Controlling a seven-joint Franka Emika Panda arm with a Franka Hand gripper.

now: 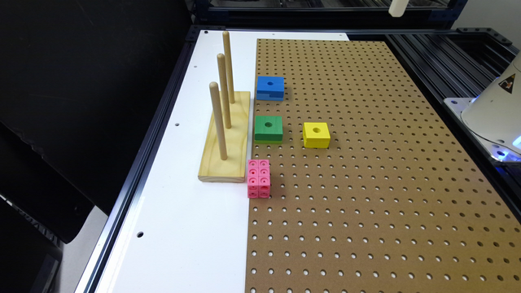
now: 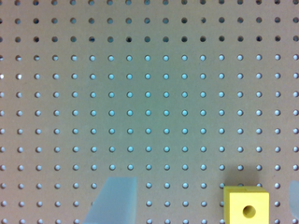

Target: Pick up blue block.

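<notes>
Blue block, green block and yellow block: three squarish, holed pieces on one brown pegboard. Three wooden dowels stand upright; the pincer's state I cannot tell.

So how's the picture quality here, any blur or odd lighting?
Exterior view: sharp, evenly lit, with soft shadows beside the blue block and yellow block. Wrist view: softer, with a greenish cast mid-pegboard and a blurred pale shape at the edge.

No legible text (one unreadable sticker)
</notes>
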